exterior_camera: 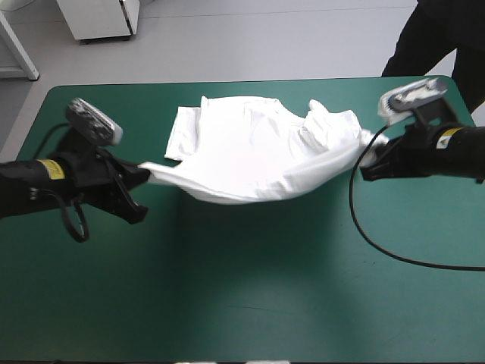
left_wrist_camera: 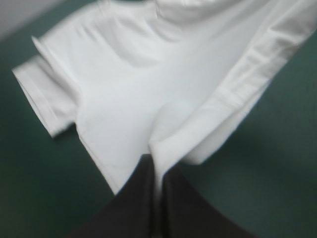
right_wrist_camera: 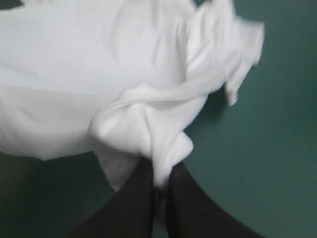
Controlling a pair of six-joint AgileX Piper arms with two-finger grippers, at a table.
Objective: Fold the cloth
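The white T-shirt [exterior_camera: 258, 148] hangs stretched between both grippers above the far half of the teal-green table [exterior_camera: 250, 288], sagging in the middle with a shadow under it. My left gripper [exterior_camera: 144, 174] is shut on the T-shirt's left corner; in the left wrist view the black fingers [left_wrist_camera: 141, 198] pinch a fold of T-shirt [left_wrist_camera: 148, 74], with a short sleeve [left_wrist_camera: 42, 96] off to one side. My right gripper [exterior_camera: 369, 161] is shut on a bunched right corner; in the right wrist view its fingers [right_wrist_camera: 188, 208] hold twisted T-shirt [right_wrist_camera: 99, 74].
A person in dark clothes [exterior_camera: 439, 38] stands beyond the table's far right corner. The near half of the table is bare teal-green cover. A white cabinet [exterior_camera: 102, 17] stands on the floor beyond the far edge.
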